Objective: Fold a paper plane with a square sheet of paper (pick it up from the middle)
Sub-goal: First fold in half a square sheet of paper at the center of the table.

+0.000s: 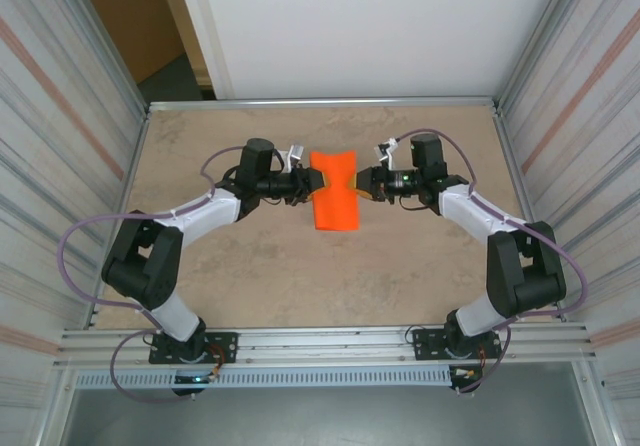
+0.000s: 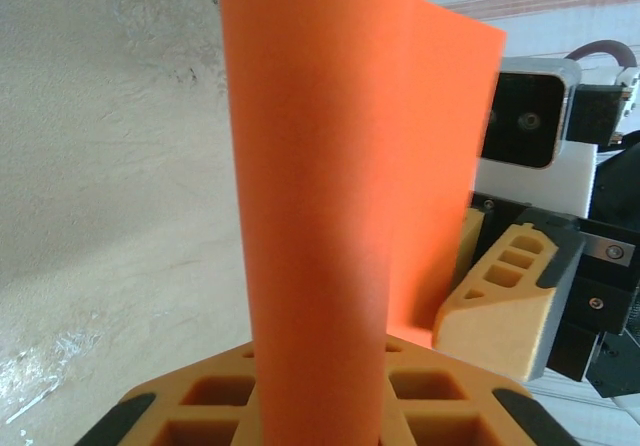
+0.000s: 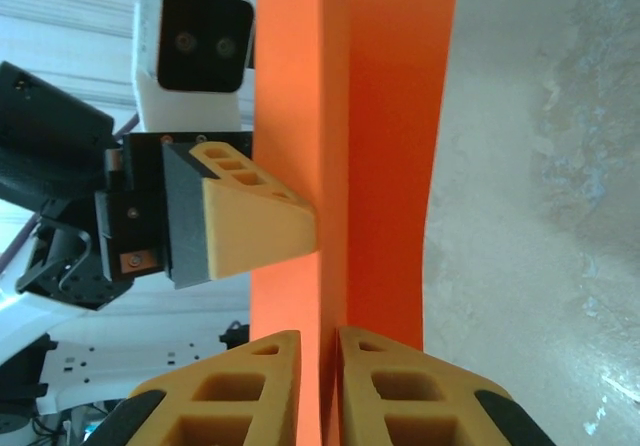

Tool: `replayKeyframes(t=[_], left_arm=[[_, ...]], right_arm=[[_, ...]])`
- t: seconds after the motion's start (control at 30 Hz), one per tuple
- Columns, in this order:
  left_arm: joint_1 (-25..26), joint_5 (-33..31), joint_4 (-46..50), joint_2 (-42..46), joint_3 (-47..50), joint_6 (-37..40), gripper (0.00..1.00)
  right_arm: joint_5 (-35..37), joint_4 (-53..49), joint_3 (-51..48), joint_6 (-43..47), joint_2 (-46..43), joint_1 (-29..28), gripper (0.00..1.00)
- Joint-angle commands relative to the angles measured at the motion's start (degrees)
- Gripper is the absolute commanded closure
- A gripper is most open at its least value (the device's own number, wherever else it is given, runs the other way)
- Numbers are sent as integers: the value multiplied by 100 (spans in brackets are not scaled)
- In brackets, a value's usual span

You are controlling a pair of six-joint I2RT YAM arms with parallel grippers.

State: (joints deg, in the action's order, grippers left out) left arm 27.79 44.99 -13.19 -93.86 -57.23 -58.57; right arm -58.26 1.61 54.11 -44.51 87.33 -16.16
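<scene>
The square sheet of paper [image 1: 335, 202] is bright orange and hangs between my two grippers over the middle of the table, bent into a long, narrow, doubled strip. My left gripper [image 1: 318, 179] is shut on its left edge. In the left wrist view the sheet [image 2: 320, 166] rises straight up from between my left gripper's [image 2: 318, 391] tan fingers. My right gripper [image 1: 358, 184] is shut on the right edge. In the right wrist view the sheet [image 3: 385, 116] runs up from the narrow slit of the right gripper [image 3: 333, 351], and the left gripper's finger [image 3: 260, 231] presses on it from the far side.
The beige table [image 1: 250, 276] is ringed by a metal rail [image 1: 320, 103] at the back and ribbed panel walls [image 1: 60, 116] on both sides. Both arm bases sit on the near rail [image 1: 320, 341]. Bare tabletop lies all around the paper.
</scene>
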Motion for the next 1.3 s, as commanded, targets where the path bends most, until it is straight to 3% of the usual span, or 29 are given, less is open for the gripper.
replayKeyframes(t=[0.0, 0.13, 0.27, 0.33, 0.6, 0.8, 0.97, 1.17, 1.27], left_arm=[[-37, 62, -8, -35, 77, 3, 77], [-46, 62, -2, -43, 86, 10, 72], [-149, -95, 214, 47, 204, 110, 57], [-260, -252, 409, 149, 320, 223, 45], [-787, -716, 1058, 763, 756, 442, 28], [-1099, -929, 1102, 1237, 1198, 570, 14], [-1127, -1040, 1071, 1590, 1596, 693, 6], [-1127, -900, 1104, 1638, 1899, 620, 5], [-1014, -867, 1131, 1509, 1919, 674, 7]], right_arm=[[195, -477, 150, 180, 115, -53, 85], [352, -741, 248, 319, 150, -98, 90], [623, -970, 319, 326, 34, -4, 100], [774, -1193, 383, 333, -42, 104, 100], [1286, -2970, 976, 892, -386, 474, 100], [1710, -3785, 1744, 883, -253, 90, 100], [1699, -3253, 1995, 563, 405, -631, 100], [1264, -1207, 1438, -271, 1031, -1121, 100], [1293, -919, 1269, -288, 1344, -1206, 100]])
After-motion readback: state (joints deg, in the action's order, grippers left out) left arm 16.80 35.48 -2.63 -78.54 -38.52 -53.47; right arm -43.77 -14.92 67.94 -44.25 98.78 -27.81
